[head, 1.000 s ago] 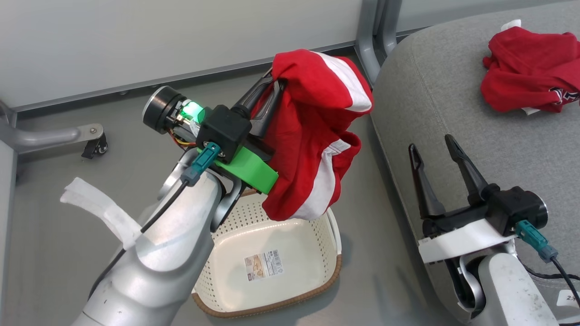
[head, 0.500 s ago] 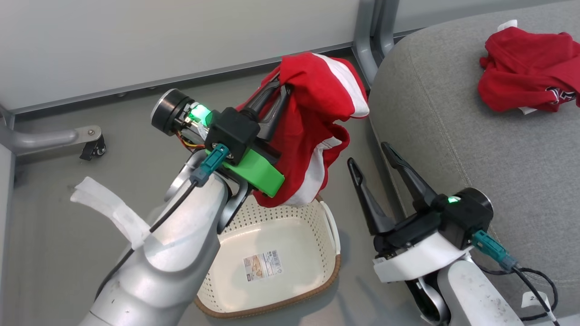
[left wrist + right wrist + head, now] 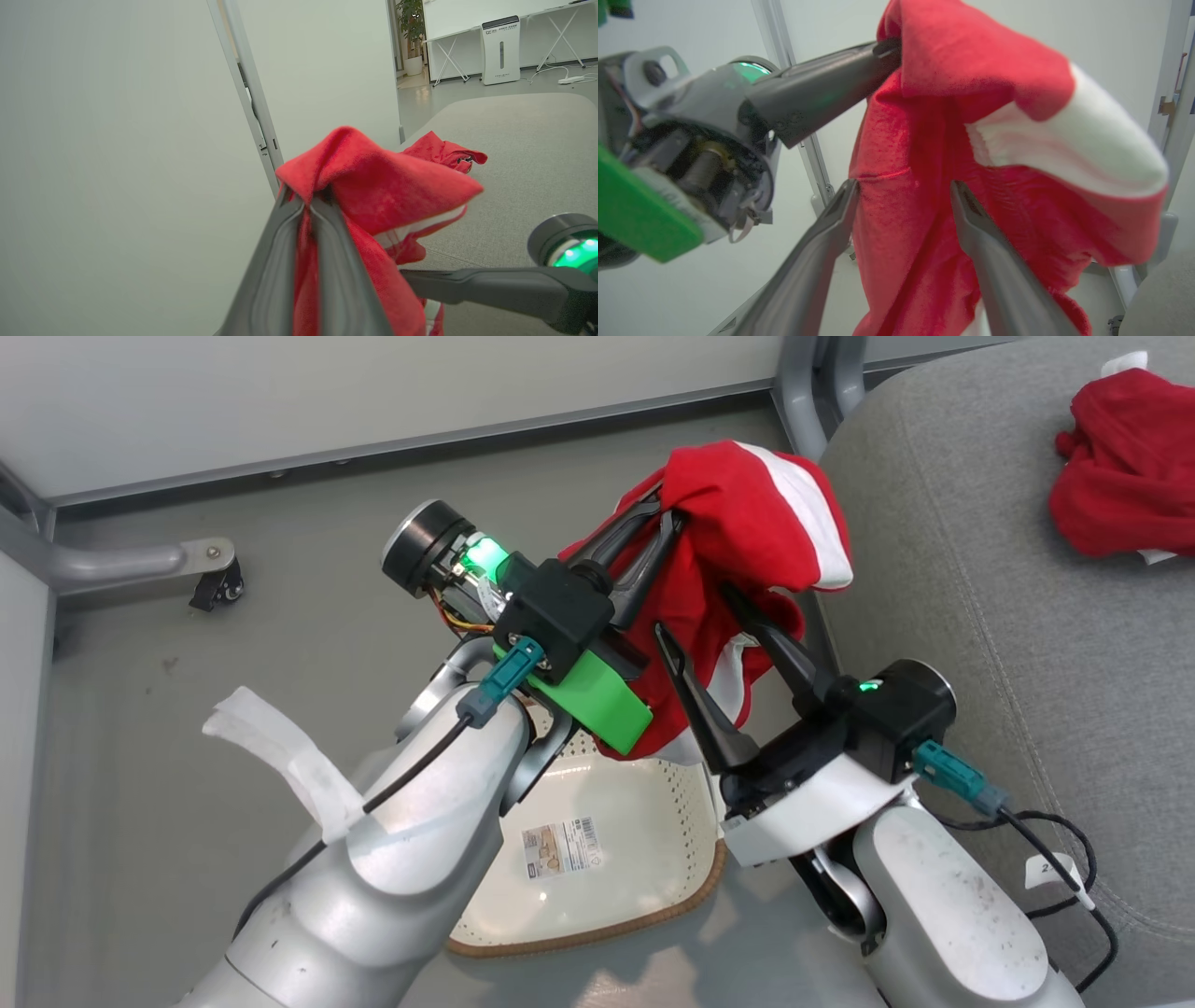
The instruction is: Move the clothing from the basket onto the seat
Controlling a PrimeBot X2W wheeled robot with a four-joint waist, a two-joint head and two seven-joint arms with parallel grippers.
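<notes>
**Red garment held aloft beside the seat**

Head view: the left gripper (image 3: pixel 665 513) pinches the red garment (image 3: pixel 747 513) by its top fold, above the basket (image 3: pixel 597 933) and beside the seat (image 3: pixel 980 616).
Left wrist view: its fingers are narrow, with cloth squeezed between them.
Right wrist view: the right gripper (image 3: pixel 903 184) is spread wide, and fabric hangs between its fingers.

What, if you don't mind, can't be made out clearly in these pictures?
Basket: head view, left side hidden behind the left forearm.
Second garment on the seat: head view, cut off by the right edge.
Label in the basket: head view, print too small to read.
Held garment: right wrist view, blurred; whether the open right gripper touches it is unclear.
</notes>
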